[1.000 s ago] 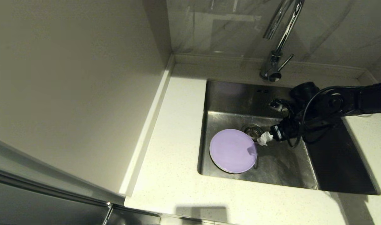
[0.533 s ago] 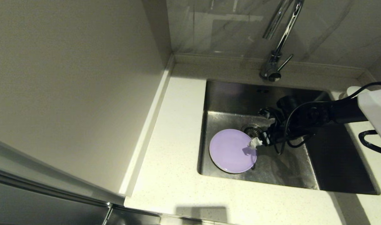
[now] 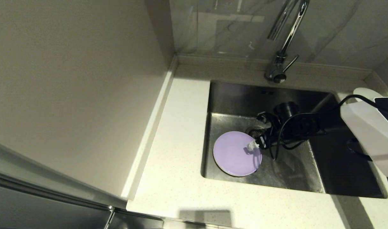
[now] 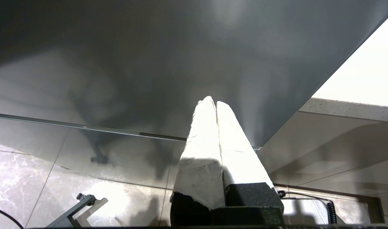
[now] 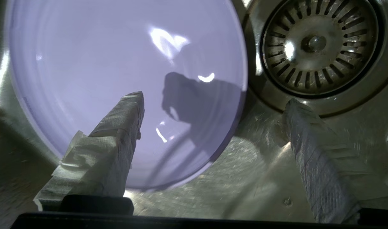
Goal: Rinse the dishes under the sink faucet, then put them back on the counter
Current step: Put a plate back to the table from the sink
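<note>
Plate: the pale lavender round plate (image 3: 237,154) lies flat on the floor of the sink (image 3: 289,173), in its front-left part as you see it from the head camera, its rim just beside the drain strainer (image 3: 256,131).

Right gripper: your right gripper (image 3: 253,145) is down inside the basin, reaching in from the right, with its wrapped tips at the plate's right edge. In the right wrist view the jaws stand wide apart: one finger (image 5: 119,133) is over the plate's surface, the other finger (image 5: 311,152) is over bare steel near the drain strainer (image 5: 318,44), and the plate's rim runs between them. Whether either tip actually touches the plate I can't quite tell from these angles (the shadow on the plate suggests a small gap).

Plate up close: the lavender plate (image 5: 124,82) fills most of the wrist camera's field, with the gripper's shadow falling across it.

Faucet: the sink faucet (image 3: 284,41) stands behind the basin on the back ledge, its thin lever sticking out to the right.

Counter: the counter (image 3: 178,152) wraps the left and front of the sink.

Left gripper: your left gripper (image 4: 214,106) is parked away from the sink, its two wrapped fingers pressed together with nothing between them, pointing at a dark panel above a tiled floor.
</note>
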Controlling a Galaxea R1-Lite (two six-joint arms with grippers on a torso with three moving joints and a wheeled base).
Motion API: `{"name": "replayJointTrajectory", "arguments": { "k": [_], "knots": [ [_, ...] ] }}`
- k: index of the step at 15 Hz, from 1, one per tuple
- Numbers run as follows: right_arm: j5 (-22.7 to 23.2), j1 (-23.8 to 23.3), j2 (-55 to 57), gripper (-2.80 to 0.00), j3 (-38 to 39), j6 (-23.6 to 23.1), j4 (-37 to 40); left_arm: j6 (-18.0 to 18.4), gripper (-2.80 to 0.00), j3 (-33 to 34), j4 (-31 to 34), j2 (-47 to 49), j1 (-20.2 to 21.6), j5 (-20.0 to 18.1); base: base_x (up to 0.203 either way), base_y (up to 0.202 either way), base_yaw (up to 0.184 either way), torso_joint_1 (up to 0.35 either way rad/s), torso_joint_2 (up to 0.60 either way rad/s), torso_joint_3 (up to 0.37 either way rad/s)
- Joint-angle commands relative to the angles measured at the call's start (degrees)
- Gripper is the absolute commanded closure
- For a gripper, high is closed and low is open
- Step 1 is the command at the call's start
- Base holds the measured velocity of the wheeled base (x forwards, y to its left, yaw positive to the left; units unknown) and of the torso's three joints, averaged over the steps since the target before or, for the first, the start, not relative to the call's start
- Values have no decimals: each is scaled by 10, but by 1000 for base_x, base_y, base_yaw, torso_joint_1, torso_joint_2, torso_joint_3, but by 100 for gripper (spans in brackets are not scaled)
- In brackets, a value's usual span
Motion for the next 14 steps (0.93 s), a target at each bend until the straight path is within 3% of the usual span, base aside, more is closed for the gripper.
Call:
{"name": "replayJointTrajectory", "arguments": {
  "k": [1, 11, 12, 14],
  "knots": [
    [0, 0, 22, -280, -19, -2, 0, 0, 0, 0, 0, -1, 0, 0, 0, 0, 0, 0, 0, 0],
    [-27, 0, 56, -280, -49, -5, 0, 0, 0, 0, 0, -1, 0, 0, 0, 0, 0, 0, 0, 0],
    [-27, 0, 57, 0, -48, -17, 0, 0, 0, 0, 0, -1, 0, 0, 0, 0, 0, 0, 0, 0],
    [-27, 0, 58, 0, -48, -29, 0, 0, 0, 0, 0, -1, 0, 0, 0, 0, 0, 0, 0, 0]
  ]
}}
